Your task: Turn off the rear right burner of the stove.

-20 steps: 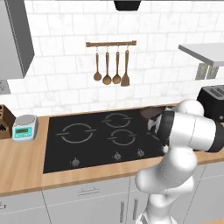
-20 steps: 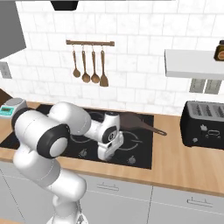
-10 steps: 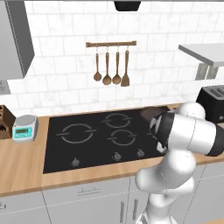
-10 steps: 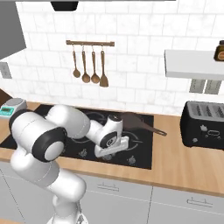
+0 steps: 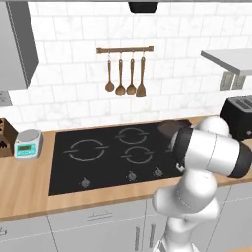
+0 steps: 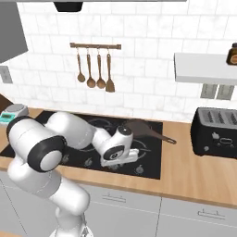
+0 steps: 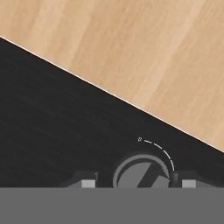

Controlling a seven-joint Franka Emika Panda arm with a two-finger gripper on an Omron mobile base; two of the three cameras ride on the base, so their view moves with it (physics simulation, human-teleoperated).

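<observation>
the stove (image 5: pixel 98 167) lies flat in the wooden worktop (image 6: pixel 199 171), its long side running left to right along the tiled wall, with a row of small knobs along its front edge. the rear right burner (image 5: pixel 170 129) sits at the back right corner of the glass, and in the left base view it is mostly covered by a dark brown pan (image 6: pixel 139 128) whose handle points right, out past the stove edge over the worktop. the arm's white elbow cuts off the right end of the stove in that view, so the burner's ring is hard to make out.

in the hand view the gripper (image 7: pixel 135 183) is low over a round grey knob (image 7: pixel 141 175) near the stove's front edge. the knob's slot runs on a slant, from lower left to upper right, and a thin dashed arc with a small "0" mark curves above it. the two fingertips (image 7: pixel 89 183) stand apart, one on each side of the knob; they seem not to touch it, though the bottom of the view cuts them off. in the right base view the hand is tipped down over the front right knobs.

a small kitchen scale (image 5: pixel 27 142) stands left of the stove, a black toaster (image 6: pixel 215 132) to the right, and wooden spoons (image 5: pixel 123 74) hang on a rail above.
</observation>
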